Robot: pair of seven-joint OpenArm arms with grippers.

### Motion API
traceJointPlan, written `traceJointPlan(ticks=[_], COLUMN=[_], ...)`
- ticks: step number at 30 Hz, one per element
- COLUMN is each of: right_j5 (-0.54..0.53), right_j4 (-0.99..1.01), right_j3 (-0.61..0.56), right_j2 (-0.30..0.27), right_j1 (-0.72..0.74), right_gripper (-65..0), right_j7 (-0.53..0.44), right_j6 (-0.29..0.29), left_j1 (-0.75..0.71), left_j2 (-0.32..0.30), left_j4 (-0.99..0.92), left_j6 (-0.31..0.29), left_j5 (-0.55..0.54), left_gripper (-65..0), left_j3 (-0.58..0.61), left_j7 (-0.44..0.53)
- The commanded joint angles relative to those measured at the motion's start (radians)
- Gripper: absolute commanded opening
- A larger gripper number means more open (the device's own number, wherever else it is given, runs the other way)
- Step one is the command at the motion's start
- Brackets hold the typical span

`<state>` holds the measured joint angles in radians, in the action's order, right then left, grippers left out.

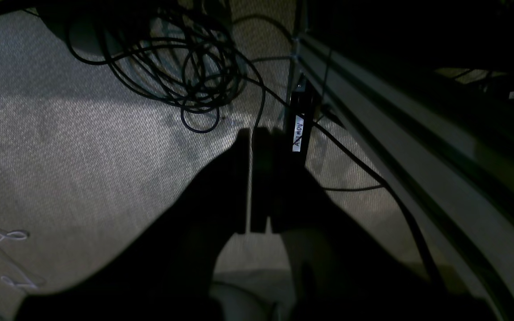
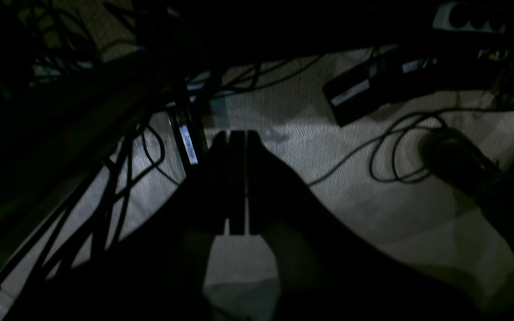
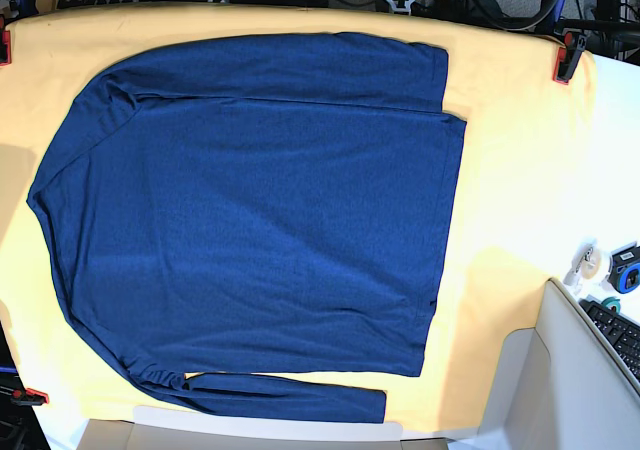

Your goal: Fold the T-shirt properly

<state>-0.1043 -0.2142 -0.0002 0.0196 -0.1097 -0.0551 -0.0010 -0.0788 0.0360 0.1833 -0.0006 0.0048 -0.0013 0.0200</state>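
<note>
- The T-shirt (image 3: 250, 220) is spread flat across the frame's centre, collar left, hem right.
- Both the left gripper (image 1: 257, 178) and right gripper (image 2: 237, 178) are pressed together, empty, at table level; neither is seen nearer.

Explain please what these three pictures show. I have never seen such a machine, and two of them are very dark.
The bright picture looks down from a fixed camera: a large dark navy-blue long-sleeved T-shirt lies flat on a yellow table cloth, not yet folded. The dark pictures come from cameras on a two-armed robot's wrists. Each shows its own gripper as a black shape, the left gripper and the right gripper, both shut and holding nothing. They hang over grey carpet with a black cable coil, away from the shirt.
</note>
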Motion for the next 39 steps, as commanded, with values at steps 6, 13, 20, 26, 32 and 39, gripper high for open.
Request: traceJointPlan(ticks=[6, 13, 20, 26, 32, 39], right_j5=[0.002, 0.002, 0.002, 0.002, 0.002, 0.002], right_j4=[-0.021, -0.023, -0.024, -0.024, -0.024, -0.024], right_j3=[-0.004, -0.004, -0.004, -0.004, -0.004, -0.004], right_j2=[0.001, 0.001, 0.000, 0.000, 0.000, 0.000], right_j1=[-0.023, -0.040, -0.048, -0.048, -0.055, -0.057], right_gripper=[-64.8, -64.8, -64.8, -64.8, -64.8, -64.8], right_j7=[-0.004, -0.007, -0.009, -0.009, -0.009, -0.009], right_j6=[0.002, 0.002, 0.002, 0.002, 0.002, 0.002], left_j1=[-0.031, -0.032, -0.040, -0.054, -0.059, -0.059], left_j2=[0.002, 0.000, 0.000, 0.000, 0.000, 0.000], left_j4=[0.043, 0.045, 0.046, 0.048, 0.048, 0.048], left_j6=[-0.002, -0.002, -0.002, -0.002, -0.002, -0.002], left_j5=[-0.001, -0.002, -0.001, 0.001, 0.001, 0.001], left_gripper=[-65.0, -65.0, -65.0, -65.0, -65.0, -65.0], left_j3=[-0.001, -0.001, -0.001, -0.001, -0.001, -0.001], left_j7=[0.011, 0.011, 0.011, 0.014, 0.014, 0.016])
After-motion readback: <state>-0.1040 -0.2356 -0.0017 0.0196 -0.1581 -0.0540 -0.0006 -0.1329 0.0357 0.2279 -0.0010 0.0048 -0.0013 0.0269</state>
